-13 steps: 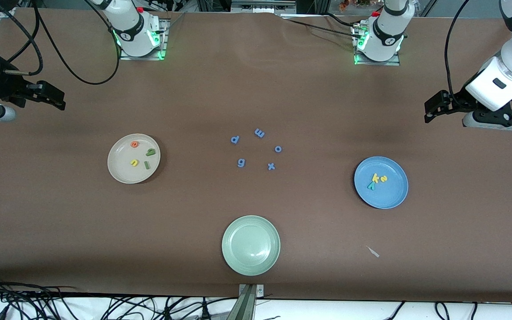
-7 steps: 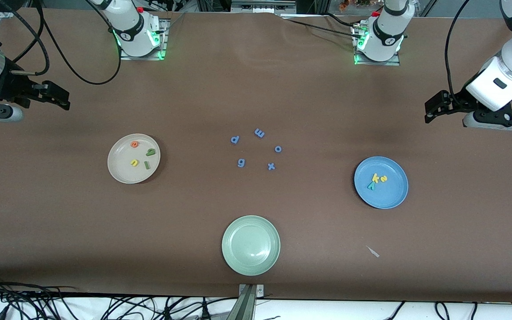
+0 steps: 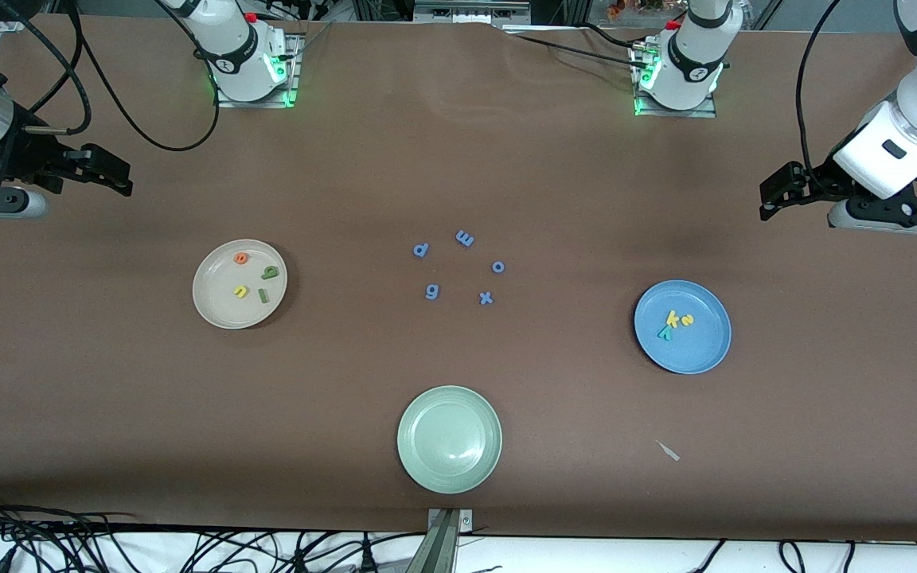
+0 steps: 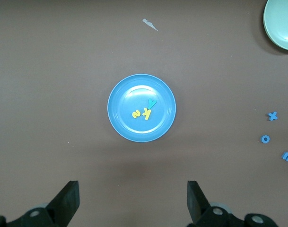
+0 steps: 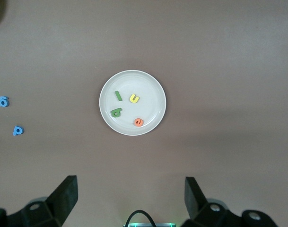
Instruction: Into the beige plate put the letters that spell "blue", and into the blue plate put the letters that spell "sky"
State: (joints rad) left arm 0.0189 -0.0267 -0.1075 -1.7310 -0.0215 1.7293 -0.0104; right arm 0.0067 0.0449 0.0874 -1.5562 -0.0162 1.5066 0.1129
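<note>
The beige plate (image 3: 218,312) lies toward the right arm's end and holds the orange e (image 3: 241,258), green b (image 3: 270,273), yellow u (image 3: 240,292) and green l (image 3: 263,296). The blue plate (image 3: 701,350) lies toward the left arm's end with the yellow k (image 3: 672,319), yellow s (image 3: 687,321) and teal y (image 3: 665,333) in it. My right gripper (image 3: 114,177) hangs open and empty over bare table, the beige plate (image 5: 110,90) ahead of it. My left gripper (image 3: 773,199) is also open and empty, high over bare table near the blue plate (image 4: 120,120).
An empty pale green plate (image 3: 449,438) sits near the front edge. Several periwinkle letters lie mid-table: p (image 3: 420,250), m (image 3: 465,238), o (image 3: 497,267), g (image 3: 431,292), x (image 3: 486,298). A small white scrap (image 3: 669,451) lies nearer the camera than the blue plate.
My right gripper has drifted a little toward the middle of the table. The left arm and all letters are as before.
</note>
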